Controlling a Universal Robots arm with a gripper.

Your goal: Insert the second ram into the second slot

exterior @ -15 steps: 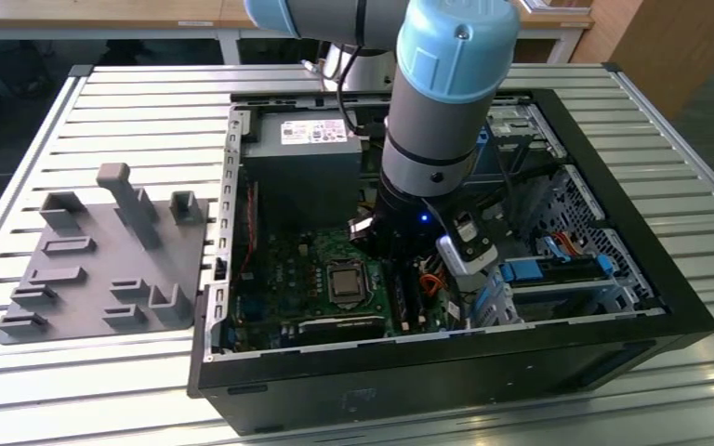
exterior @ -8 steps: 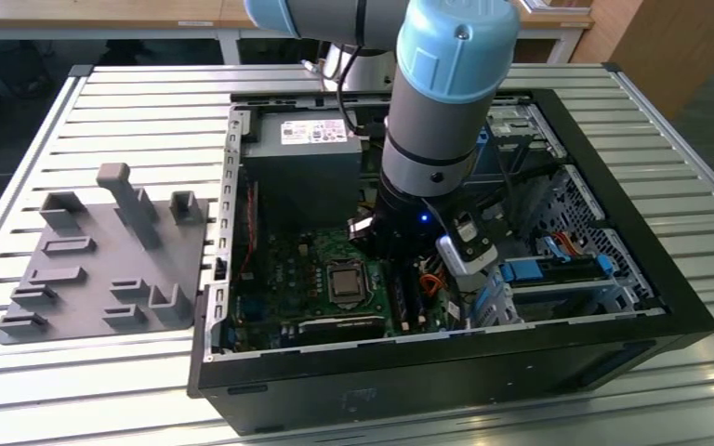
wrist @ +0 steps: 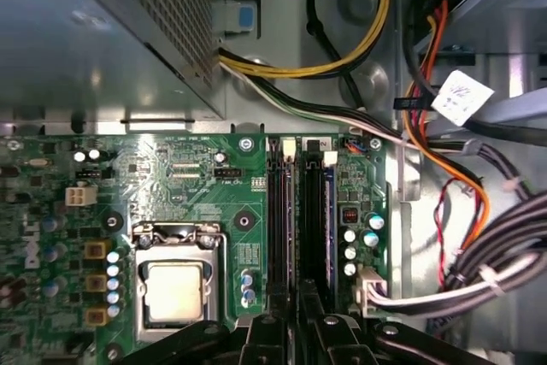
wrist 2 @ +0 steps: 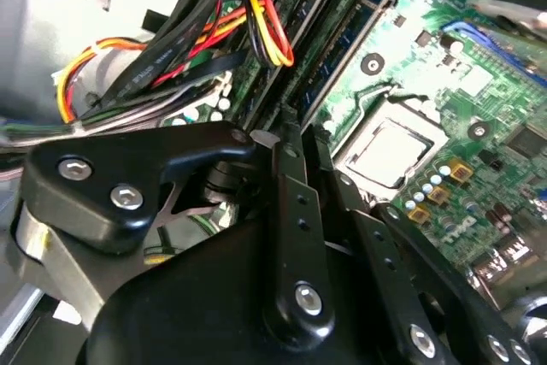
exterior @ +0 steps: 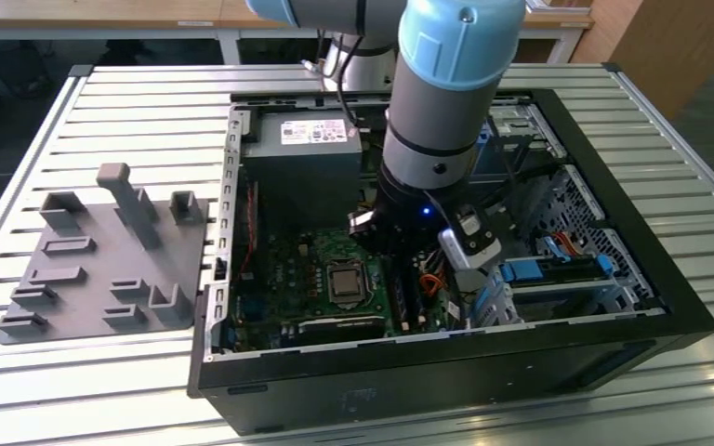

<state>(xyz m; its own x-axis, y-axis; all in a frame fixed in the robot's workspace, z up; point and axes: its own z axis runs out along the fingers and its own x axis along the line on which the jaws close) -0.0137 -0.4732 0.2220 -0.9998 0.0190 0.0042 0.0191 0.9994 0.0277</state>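
Slatted metal table under computer case

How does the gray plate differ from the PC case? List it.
Colour: the plate is gray, the case black.
Shape: the plate is a flat slab with upright blocks on it; the case is an open box showing a motherboard.
Use: the arm reaches down into the case, while the plate lies apart, on the exterior view's left.
Both rest on the slatted table.
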